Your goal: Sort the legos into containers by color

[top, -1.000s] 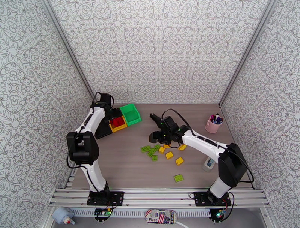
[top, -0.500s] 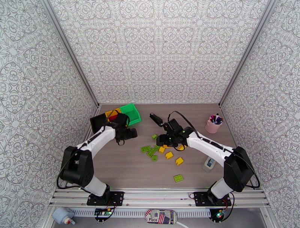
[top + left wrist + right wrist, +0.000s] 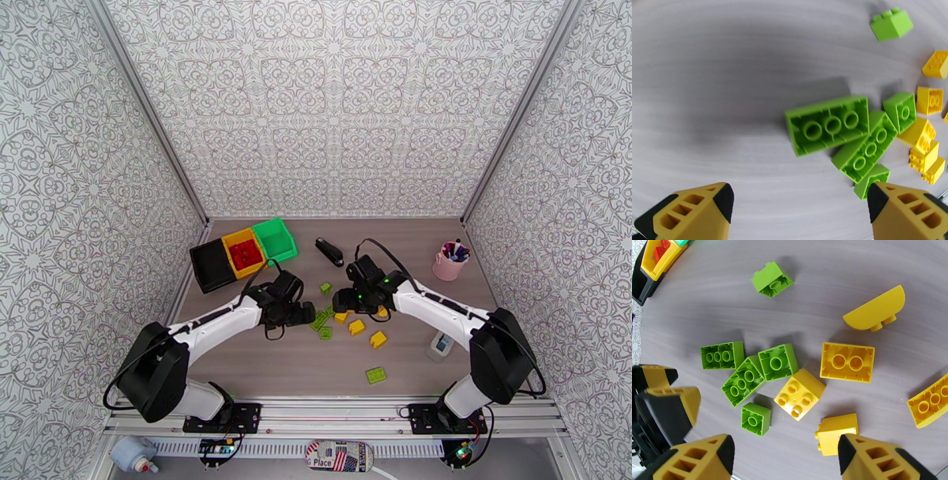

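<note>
Pick step. The left gripper (image 3: pixel 798 202) hangs over the lime green legos (image 3: pixel 827 125) mid-counter, jaws wide apart and empty. The right gripper (image 3: pixel 786 453) hovers just beside it over the yellow legos (image 3: pixel 847 361), jaws apart with nothing between.

Red bricks (image 3: pixel 246 253) sit in the yellow bin (image 3: pixel 237 234). The black bin (image 3: pixel 212 264) and green bin (image 3: pixel 276 239) look empty.

Next move, likely: drop onto one brick, close, carry to the far left.

- **Edges:** The green pile is tight and its bricks touch. The grippers are close, so there is a collision risk.
- **Room:** The counter (image 3: pixel 261 363) is open toward the bins. A black stapler-like object (image 3: pixel 329 252) lies nearby.
</note>
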